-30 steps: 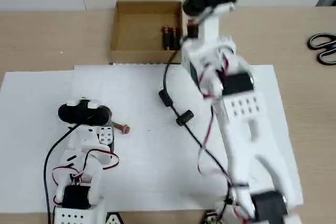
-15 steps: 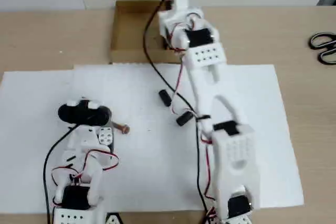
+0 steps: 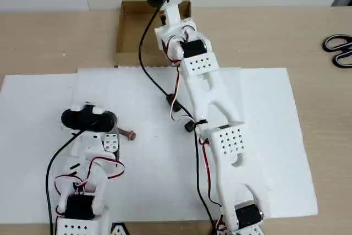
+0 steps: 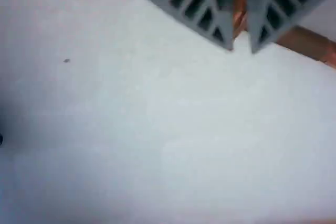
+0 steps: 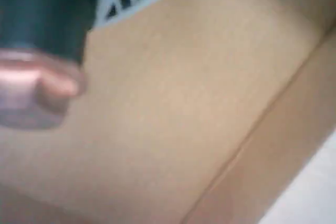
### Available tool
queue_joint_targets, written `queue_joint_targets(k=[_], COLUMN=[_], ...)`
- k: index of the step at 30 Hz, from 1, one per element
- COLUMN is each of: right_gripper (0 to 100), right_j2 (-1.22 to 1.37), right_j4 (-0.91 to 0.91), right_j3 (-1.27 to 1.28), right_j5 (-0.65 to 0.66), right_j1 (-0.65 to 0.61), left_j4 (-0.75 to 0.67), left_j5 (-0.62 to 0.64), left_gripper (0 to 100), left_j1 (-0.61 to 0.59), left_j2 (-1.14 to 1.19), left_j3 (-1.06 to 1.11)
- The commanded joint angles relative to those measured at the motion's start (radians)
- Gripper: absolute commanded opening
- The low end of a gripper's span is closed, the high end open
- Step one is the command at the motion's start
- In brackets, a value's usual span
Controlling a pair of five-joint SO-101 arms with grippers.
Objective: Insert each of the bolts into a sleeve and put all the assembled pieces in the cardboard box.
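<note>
The left gripper (image 4: 242, 43) sits low over the white paper sheet (image 3: 148, 191). Its grey ribbed fingers are drawn almost together with a thin gap and pinch nothing. A loose copper-coloured metal bolt (image 3: 128, 134) lies on the sheet just beyond its tips. Between the two arms, well apart from either gripper, a short black cylindrical sleeve (image 3: 173, 102) and a second sleeve (image 3: 190, 126) lie on the paper. The right gripper (image 5: 63, 19) hangs over the floor of the shallow brown cardboard box (image 3: 127, 31). It is clamped on an assembled piece (image 5: 39, 14), a black sleeve with a copper bolt head poking from its end. The step in hand looks like dropping this piece into the box. The next move probably calls for parting the fingers and lifting clear of the box wall, after which the loose bolt and the two sleeves are left to deal with. Compared with a second ago, the right arm has swung from the box's right-hand edge to above its interior. The left arm, the bolt and both sleeves lie where they were.
</note>
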Motion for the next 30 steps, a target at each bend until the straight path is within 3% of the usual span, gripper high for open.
queue_joint_targets(k=[1,3,12,30], right_gripper=[24.7,26.6,18.7,0.5], right_j2=[-0.030,-0.031,-0.031,-0.027], right_j4=[0.076,0.116,0.140,0.682], right_j3=[-0.077,-0.078,-0.172,-0.516], right_j5=[0.011,0.011,0.011,0.005], right_j1=[-0.004,-0.004,-0.004,-0.008], left_j4=[0.002,0.002,0.002,0.020], left_j5=[-0.005,-0.005,-0.005,-0.005], left_gripper=[1,1,1,1], left_j1=[0.006,0.006,0.006,0.006], left_j2=[-0.003,-0.003,-0.003,-0.005], left_j3=[-0.002,-0.002,-0.002,-0.002])
